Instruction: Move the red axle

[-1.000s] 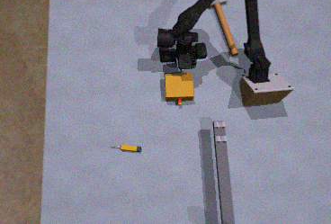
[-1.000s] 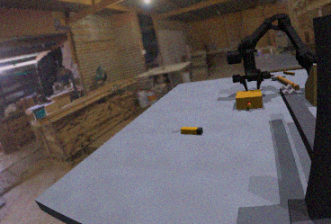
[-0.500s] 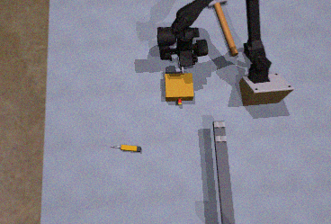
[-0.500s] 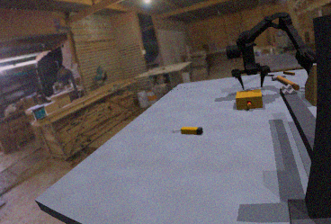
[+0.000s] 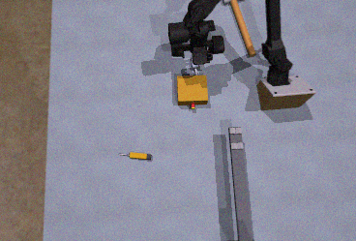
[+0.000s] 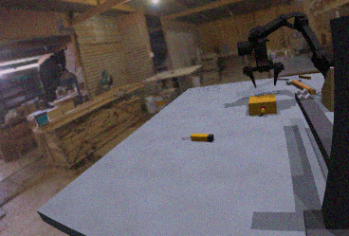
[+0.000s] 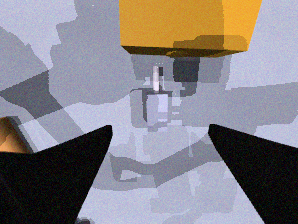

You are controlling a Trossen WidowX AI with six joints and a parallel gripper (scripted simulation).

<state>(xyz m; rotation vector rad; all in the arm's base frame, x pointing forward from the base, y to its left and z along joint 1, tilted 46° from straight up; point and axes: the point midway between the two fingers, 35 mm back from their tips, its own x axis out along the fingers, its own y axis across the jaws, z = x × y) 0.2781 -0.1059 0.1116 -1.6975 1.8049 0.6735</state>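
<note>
yellow beam holds the red axle; pincer wide and empty

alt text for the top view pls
Black robot arm's open gripper hovers behind a yellow beam block; a red axle end protrudes from its near side. Nearby: claw hammer, yellow-handled screwdriver, long gray bracket with V-blocks.

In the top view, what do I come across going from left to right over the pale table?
Small yellow-handled tool, yellow block, long grey bar, robot's base block.
</note>
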